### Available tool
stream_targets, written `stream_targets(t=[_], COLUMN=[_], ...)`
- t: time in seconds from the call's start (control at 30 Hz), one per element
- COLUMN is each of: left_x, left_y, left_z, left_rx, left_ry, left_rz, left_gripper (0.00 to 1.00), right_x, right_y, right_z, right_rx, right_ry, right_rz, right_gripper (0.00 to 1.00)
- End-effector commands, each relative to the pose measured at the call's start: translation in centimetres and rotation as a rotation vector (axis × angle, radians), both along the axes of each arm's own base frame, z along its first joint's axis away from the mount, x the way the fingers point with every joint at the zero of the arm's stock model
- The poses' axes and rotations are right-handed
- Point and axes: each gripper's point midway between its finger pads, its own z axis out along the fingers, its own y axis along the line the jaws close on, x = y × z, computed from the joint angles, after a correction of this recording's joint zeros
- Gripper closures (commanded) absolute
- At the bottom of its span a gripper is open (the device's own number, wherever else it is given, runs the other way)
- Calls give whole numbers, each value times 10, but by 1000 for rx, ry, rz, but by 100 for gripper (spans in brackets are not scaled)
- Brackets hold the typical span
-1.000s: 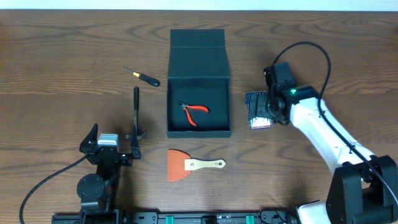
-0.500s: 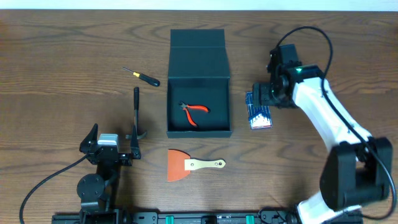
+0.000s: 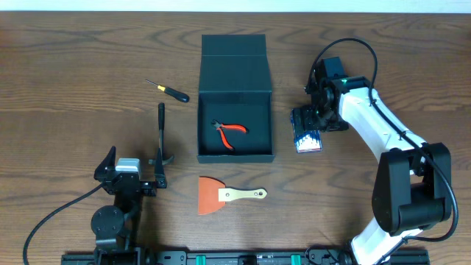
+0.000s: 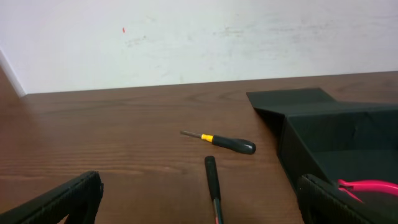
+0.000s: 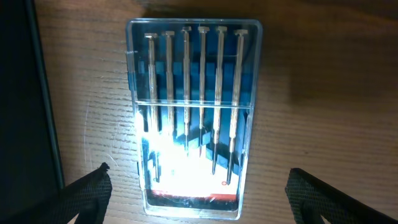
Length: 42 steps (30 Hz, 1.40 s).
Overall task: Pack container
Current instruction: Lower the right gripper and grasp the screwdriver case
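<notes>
My overhead view looks straight down on the whole tabletop, high enough to take in both arm bases at the near edge; the left wrist view sits well above the wood, facing level across it toward the far wall, with the left end effector framing its lower corners; the right wrist view points straight down, close over the driver set, the right end effector at its bottom corners; overhead and left wrist share the screwdriver, the box and the pliers; overhead and right wrist share the driver set and the box's right wall.
</notes>
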Motion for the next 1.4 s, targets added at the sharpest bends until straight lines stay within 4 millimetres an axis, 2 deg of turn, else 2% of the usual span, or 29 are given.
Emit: stream_targets(t=[0.0, 0.37, 0.5, 0.97, 1.37], left_x=[-1, -1, -1, -1, -1], left_y=[0, 0, 0, 0, 0], left_z=[-16, -16, -16, -16, -16], left_rx=[10, 10, 10, 10, 10], left_ry=[46, 46, 46, 46, 46], left_rz=[-3, -3, -3, -3, -3], left_gripper=[1, 2, 1, 1, 2], right_x=[7, 9, 9, 21, 23], right_y=[2, 2, 3, 5, 5], right_z=[1, -15, -21, -23, -23], right_rx=[6, 1, -1, 5, 7], right_ry=[-15, 11, 19, -22, -30], right_rz=[39, 41, 42, 41, 37], right_gripper=[10, 13, 6, 7, 11])
